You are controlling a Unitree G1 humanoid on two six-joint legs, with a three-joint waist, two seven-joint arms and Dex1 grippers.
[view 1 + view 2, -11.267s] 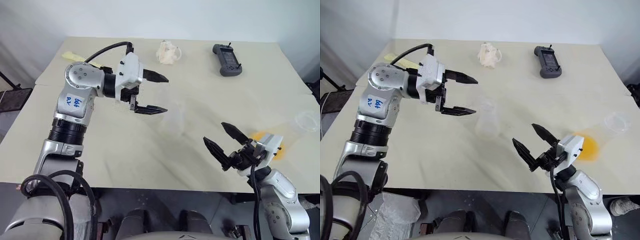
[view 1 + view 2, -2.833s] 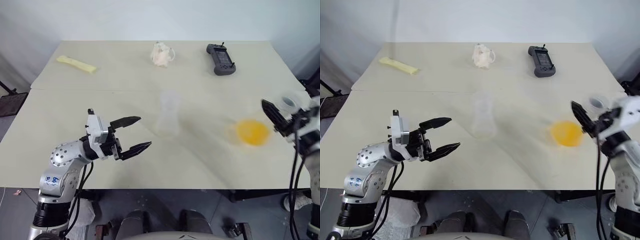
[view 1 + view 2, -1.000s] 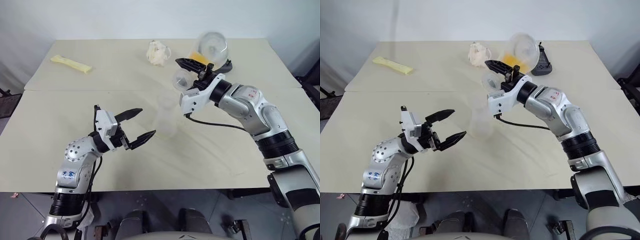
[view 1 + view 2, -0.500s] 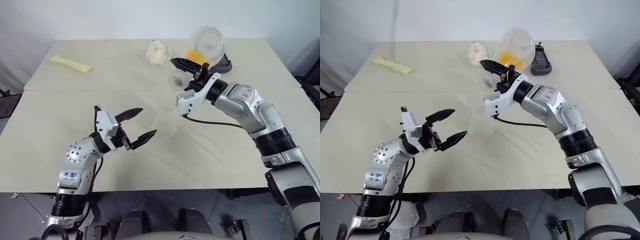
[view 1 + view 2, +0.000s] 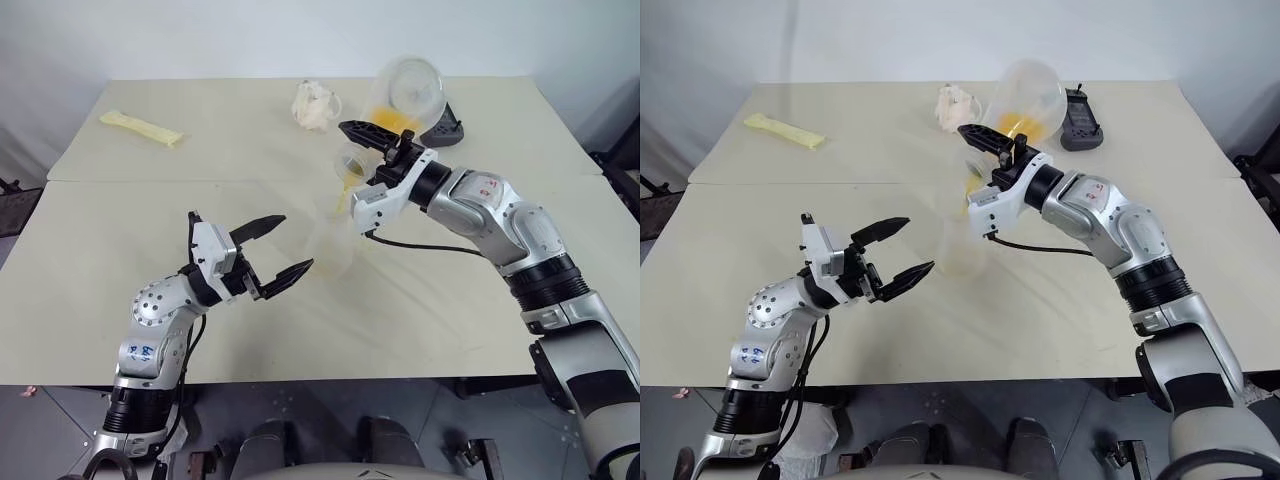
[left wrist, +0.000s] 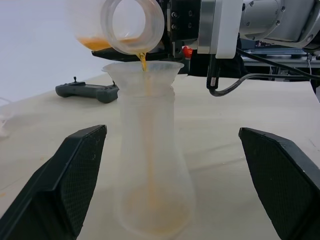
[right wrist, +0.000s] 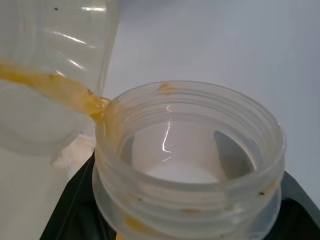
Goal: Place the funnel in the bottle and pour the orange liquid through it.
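While our right gripper (image 5: 375, 150) stays clamped on a clear, wide-mouthed plastic jar (image 6: 131, 27) tipped above the transparent flask-shaped bottle (image 6: 150, 165), a thin stream of bright yellow-orange liquid (image 6: 144, 62) falls into the small clear funnel (image 6: 143, 72) seated in the bottle's neck. We judge the funnel step done and the pour under way: a shallow orange pool tints the bottle's wide base, while more liquid remains in the jar. Our left gripper (image 5: 268, 252) hovers just beside the bottle, its black fingers spread wide and holding nothing. The bottle stands upright on the pale matte desk (image 5: 450, 310), its walls cloudy and smooth. Beyond the bottle lie a dark handheld controller (image 6: 86, 91), a crumpled white object (image 5: 314, 105) and a pale yellow strip (image 5: 140, 128).
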